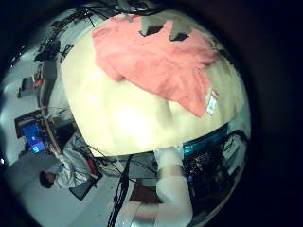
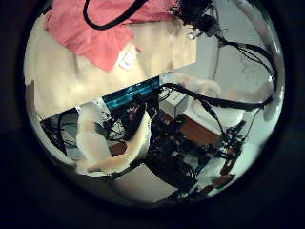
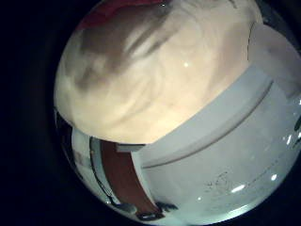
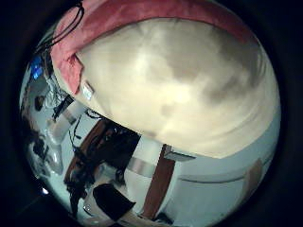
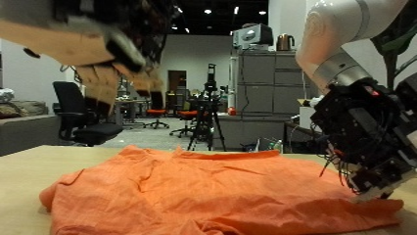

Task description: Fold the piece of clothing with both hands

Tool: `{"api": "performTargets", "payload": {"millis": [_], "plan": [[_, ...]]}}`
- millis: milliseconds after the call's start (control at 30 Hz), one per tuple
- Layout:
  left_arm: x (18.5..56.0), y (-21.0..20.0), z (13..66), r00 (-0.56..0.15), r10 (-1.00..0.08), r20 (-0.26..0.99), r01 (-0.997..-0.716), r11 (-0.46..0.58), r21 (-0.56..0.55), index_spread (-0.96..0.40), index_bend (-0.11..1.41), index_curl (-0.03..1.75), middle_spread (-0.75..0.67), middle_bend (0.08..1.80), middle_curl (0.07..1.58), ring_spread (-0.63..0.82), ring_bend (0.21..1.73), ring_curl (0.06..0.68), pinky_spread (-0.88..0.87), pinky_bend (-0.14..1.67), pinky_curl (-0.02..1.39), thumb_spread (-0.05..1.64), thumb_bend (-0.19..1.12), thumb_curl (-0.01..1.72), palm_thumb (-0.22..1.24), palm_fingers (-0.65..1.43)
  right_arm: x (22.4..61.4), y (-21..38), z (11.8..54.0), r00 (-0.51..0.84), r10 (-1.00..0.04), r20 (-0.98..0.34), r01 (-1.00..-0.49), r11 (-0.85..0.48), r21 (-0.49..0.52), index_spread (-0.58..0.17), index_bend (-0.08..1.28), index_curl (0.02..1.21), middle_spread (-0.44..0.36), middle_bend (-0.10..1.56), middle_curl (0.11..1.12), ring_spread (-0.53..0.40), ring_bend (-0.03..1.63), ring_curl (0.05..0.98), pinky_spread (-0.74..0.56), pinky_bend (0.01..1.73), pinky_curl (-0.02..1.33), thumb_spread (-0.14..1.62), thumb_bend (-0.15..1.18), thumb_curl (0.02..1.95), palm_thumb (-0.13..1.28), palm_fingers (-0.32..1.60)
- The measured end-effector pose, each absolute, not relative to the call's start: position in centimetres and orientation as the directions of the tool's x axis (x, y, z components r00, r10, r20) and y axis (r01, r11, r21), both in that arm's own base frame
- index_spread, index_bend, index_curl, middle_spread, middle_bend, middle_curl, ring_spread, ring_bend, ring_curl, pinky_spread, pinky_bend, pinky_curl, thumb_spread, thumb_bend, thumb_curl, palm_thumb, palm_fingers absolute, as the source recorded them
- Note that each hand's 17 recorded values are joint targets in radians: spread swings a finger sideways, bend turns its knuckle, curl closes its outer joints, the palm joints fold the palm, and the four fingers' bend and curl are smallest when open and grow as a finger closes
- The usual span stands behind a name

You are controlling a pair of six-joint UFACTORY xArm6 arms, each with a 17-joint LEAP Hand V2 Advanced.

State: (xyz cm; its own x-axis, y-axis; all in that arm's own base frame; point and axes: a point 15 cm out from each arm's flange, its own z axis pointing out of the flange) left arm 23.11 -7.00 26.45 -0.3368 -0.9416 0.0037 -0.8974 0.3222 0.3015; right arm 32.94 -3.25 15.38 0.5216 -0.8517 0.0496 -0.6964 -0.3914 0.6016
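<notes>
A robotics lab: office chairs (image 5: 75, 110), grey cabinets (image 5: 256, 83), a tripod (image 5: 205, 122), ceiling spotlights.

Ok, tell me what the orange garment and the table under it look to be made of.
Orange garment: soft matte woven or knit fabric, judging by its limp folds and wrinkles and a sewn-in tag; exact fibre unclear.
Table: smooth, pale tan surface, possibly laminate or a covering; faint sheen, no grain visible.

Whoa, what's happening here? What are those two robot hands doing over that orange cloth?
Two robot arms are set up to fold an orange piece of clothing that lies spread out, rumpled, on a tan table. Only the right hand has hold of it at this moment. The left hand hangs well above the cloth. The right hand hangs low at the garment's edge, fingers pointing down, gripping it. No fold shows yet.
</notes>
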Motion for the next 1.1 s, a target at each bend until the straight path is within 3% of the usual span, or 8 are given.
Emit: {"api": "performTargets", "payload": {"millis": [433,1100], "plan": [[24.5,-8.9,19.3,-0.418,-0.908,-0.043,-0.886,0.396,0.241,0.08,0.15,0.30,0.29,0.19,0.30,0.50,0.46,0.232,0.48,0.30,0.32,1.06,-0.03,0.28,0.25,-0.02,32.1,-5.5,17.8,0.475,-0.878,0.052,-0.748,-0.372,0.550,-0.243,0.18,0.32,0.061,0.18,0.29,0.157,0.20,0.233,0.23,0.22,0.33,0.94,-0.04,0.24,-0.03,0.02],[23.6,-9.2,13.1,-0.519,-0.838,-0.170,-0.827,0.441,0.350,0.19,0.15,0.25,0.40,0.21,0.30,0.54,0.47,0.230,0.50,0.29,0.32,0.91,-0.03,0.31,0.20,-0.01,31.9,-7.0,20.1,0.439,-0.896,0.064,-0.790,-0.351,0.504,-0.257,0.17,0.31,0.061,0.18,0.30,0.172,0.19,0.243,0.23,0.22,0.34,0.95,-0.04,0.24,-0.03,0.02]]}}
